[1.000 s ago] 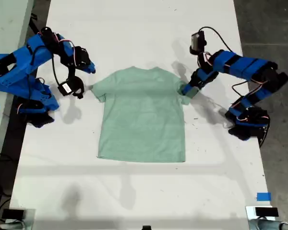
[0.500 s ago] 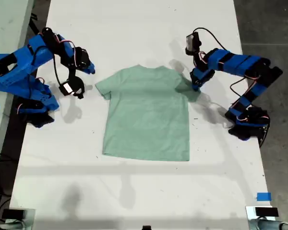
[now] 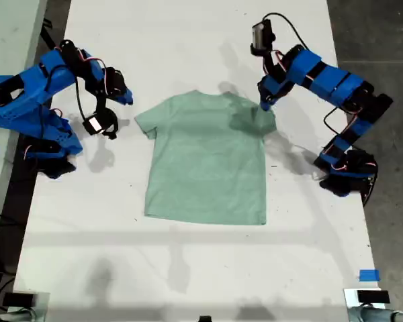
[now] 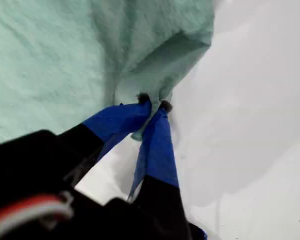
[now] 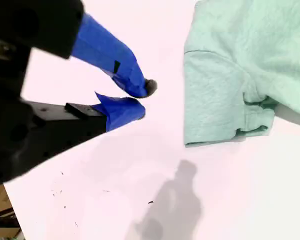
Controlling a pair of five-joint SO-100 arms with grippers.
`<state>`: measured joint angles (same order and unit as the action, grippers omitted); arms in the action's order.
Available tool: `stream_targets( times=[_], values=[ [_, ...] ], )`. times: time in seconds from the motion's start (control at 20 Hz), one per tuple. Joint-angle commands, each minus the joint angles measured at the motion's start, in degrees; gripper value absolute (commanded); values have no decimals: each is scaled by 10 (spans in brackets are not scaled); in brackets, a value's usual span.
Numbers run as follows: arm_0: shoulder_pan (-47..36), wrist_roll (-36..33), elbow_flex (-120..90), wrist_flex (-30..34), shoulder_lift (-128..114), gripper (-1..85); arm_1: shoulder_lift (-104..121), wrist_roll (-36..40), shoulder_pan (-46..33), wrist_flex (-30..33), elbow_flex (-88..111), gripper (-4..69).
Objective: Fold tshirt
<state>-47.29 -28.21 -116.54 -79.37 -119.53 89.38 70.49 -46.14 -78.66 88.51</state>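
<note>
- Close up in the first wrist view, my first gripper [image 4: 151,106] has its blue jaws pinched together on a bunched fold of the tshirt [image 4: 65,55], the cloth gathered into a small peak right at the fingertips.
- Likewise near, the second wrist view shows my second gripper [image 5: 140,100] with its jaws slightly parted and nothing between them, hanging over bare white table [image 5: 140,190] just beside the tshirt's sleeve [image 5: 215,100], apart from it.
- No print, label or writing can be read on the pale mint-green cloth in any view.
- Further out, the exterior view shows the tshirt [image 3: 205,161] lying mostly flat near the middle of the table [image 3: 188,268], hem toward the table's near edge and collar toward the far edge.
- My first gripper [image 3: 264,105] meets the shirt at the sleeve on the exterior view's right, where the cloth is lifted and casts a dark shadow.
- My second gripper [image 3: 113,129] sits off the other sleeve, toward the exterior view's left.
- Only the exterior view shows a strip of blue tape [image 3: 369,275] near the table's near corner on its right, and the grey floor [image 3: 376,40] beyond.
</note>
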Motion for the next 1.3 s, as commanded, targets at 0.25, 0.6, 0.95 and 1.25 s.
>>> stream_targets(
  times=[0.25,0.6,0.95,1.25],
  values=[
    [-10,-2,-6,7,-15,39,-266,-88,142,-92,-465,-15],
    [-13,-2,-20,10,-23,39,-364,-175,211,22,-484,-15],
    [-4,3,-28,18,-25,39,-414,-256,268,171,-484,221],
    [-9,8,-52,39,-27,67,-375,-250,253,73,-489,248]
  ],
)
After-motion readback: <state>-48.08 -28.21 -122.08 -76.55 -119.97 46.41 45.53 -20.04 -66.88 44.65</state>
